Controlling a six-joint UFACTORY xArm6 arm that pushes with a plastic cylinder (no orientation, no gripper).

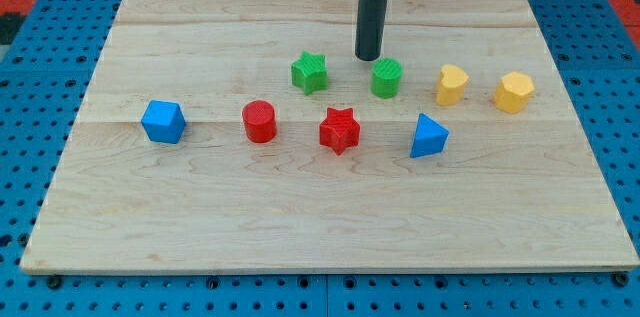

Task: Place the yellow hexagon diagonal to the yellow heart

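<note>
The yellow hexagon (pixel 515 92) lies at the view's right on the wooden board (pixel 300 217). The yellow heart (pixel 451 84) lies just to its left, a small gap between them. My tip (pixel 369 58) stands near the view's top centre, just above and left of the green cylinder (pixel 387 77) and right of the green star (pixel 310 72). It is well left of both yellow blocks and touches neither.
A red star (pixel 339 130), a red cylinder (pixel 259 121), a blue cube (pixel 163 121) and a blue triangular block (pixel 428 137) lie in a row across the middle. The board sits on a blue pegboard (pixel 30 77).
</note>
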